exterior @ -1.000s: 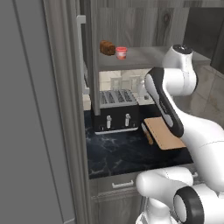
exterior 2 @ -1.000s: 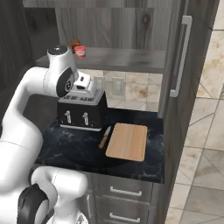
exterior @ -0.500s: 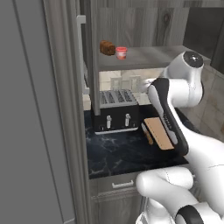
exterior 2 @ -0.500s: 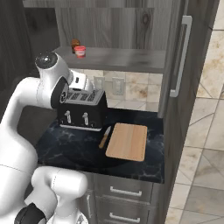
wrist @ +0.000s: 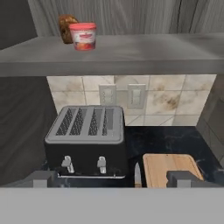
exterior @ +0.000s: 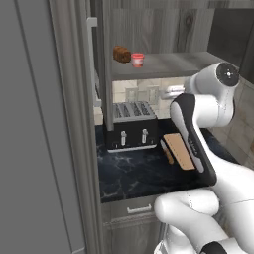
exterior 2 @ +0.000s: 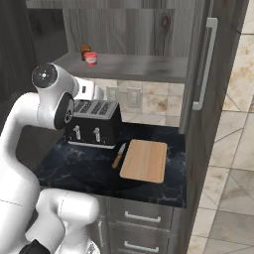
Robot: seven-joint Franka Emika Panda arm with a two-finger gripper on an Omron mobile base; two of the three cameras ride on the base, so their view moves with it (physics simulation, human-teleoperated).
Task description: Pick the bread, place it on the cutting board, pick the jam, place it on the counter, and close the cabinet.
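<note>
Kitchen alcove: black veined counter (exterior 2: 89,168) under an open dark wood cabinet (exterior 2: 124,30) with a grey shelf.

Claw (wrist: 111,178): jaws spread wide, nothing between them; it hangs in front of the toaster (wrist: 87,140), below shelf level and well short of the shelf items.

Bread (wrist: 66,27): dark crusty chunk at the left end of the shelf, towards the back. Not yet picked.

Jam (wrist: 83,36): small red jar with a white band, just beside the bread and nearer the shelf's front edge. Not yet picked.

Cutting board (exterior 2: 145,159): tan, bare, lying towards the right front of the counter, right of the toaster.

Cabinet doors (exterior 2: 203,64): standing open at the left and the right, bar handles facing the room. Not yet closed.

Progress: as judged, no step is finished; all the placing and the door closing remain.

Other items: a knife (exterior 2: 118,155) lying between toaster and board; wall sockets (wrist: 123,95) on the tiled back wall.

Obstructions: the jam sits partly in front of the bread as seen from the hand, so reaching past it likely risks a knock; the shelf's front edge lies above the claw.
</note>
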